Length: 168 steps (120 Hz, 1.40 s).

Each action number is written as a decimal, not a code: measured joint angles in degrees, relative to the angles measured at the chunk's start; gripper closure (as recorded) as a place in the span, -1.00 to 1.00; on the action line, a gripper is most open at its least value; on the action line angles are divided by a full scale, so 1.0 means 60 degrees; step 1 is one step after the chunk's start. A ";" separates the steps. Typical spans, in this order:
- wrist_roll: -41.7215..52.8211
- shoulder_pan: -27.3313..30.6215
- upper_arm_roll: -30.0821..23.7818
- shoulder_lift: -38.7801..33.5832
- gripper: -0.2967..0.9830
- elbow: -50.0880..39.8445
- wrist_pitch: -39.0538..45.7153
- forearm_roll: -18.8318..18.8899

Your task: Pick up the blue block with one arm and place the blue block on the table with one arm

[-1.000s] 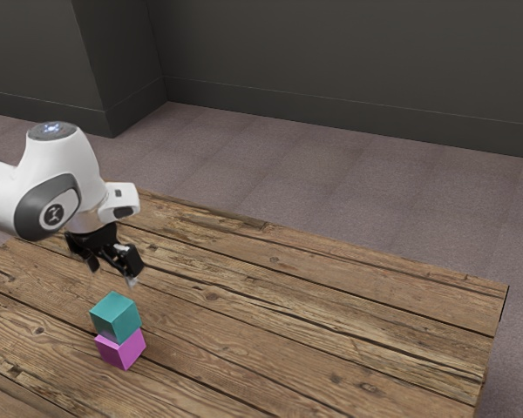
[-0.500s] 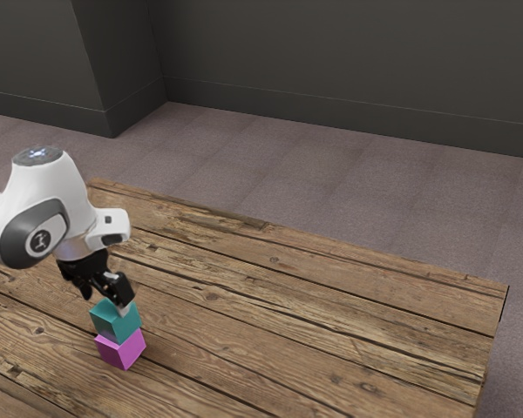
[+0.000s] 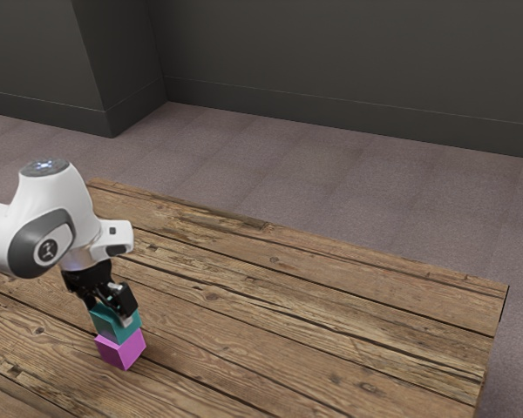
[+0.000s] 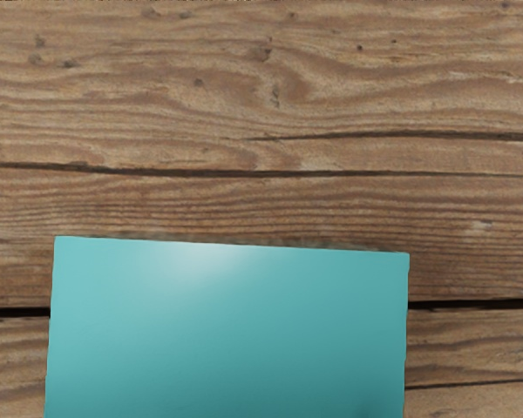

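Fingers (image 3: 124, 305) spread, astride the upper part of the blue block (image 3: 108, 326); I cannot confirm contact on both sides. The blue block sits on the pink block (image 3: 120, 350), which rests on the table (image 3: 331, 318). I judge this the moment just before the grasp.

Possible faults: should I close off-centre, one finger would meet the blue block first and push or twist it on its support. Should I go too low, the tips could catch the pink block and drag it along. A shallow grip might let the blue block slip during the lift.

Obscured: the farther fingertip is hard to make out beside the dark hand; the near one covers part of the blue block. The wrist view's lower edge crops the blue block.
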 joint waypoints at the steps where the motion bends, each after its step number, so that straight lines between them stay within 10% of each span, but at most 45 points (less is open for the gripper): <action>1: 0.0002 0.0001 0.0000 0.0006 -0.54 0.0002 0.0012 -0.0002; 168: 0.1122 0.0020 0.0050 0.0260 -0.54 -0.0257 0.0700 0.0406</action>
